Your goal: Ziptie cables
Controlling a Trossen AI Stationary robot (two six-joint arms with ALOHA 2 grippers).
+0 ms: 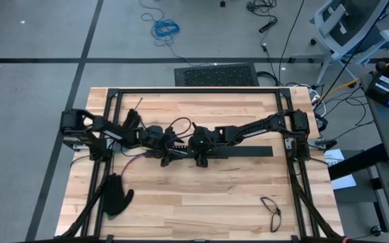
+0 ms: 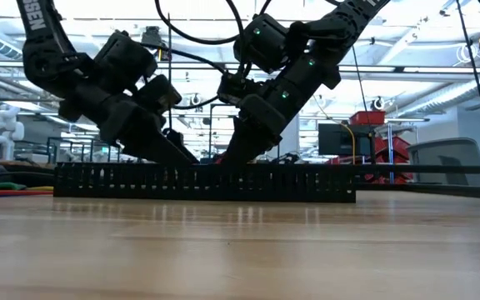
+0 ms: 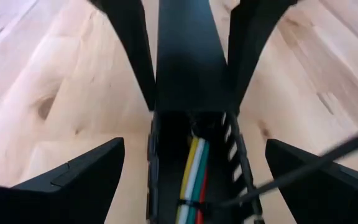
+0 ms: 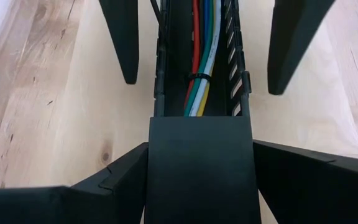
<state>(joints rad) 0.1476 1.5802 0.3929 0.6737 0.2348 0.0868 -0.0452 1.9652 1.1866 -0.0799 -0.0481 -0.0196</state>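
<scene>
slotted black cable duct (image 2: 207, 182) lies closest to the low camera. left gripper (image 3: 188, 163) and right gripper (image 4: 197, 163) straddle it facing each other, left fingers spread, right fingers gripping it. cables (image 4: 202, 59) lie inside between them, bound by a ziptie (image 4: 197, 78).

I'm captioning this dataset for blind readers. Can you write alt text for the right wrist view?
A bundle of red, blue, green, white and yellow cables, cinched by a thin dark ziptie, lies inside a long black slotted plastic channel on a light wooden table. The right gripper grips the channel's lidded part by its sides; the left gripper straddles it farther along.
</scene>
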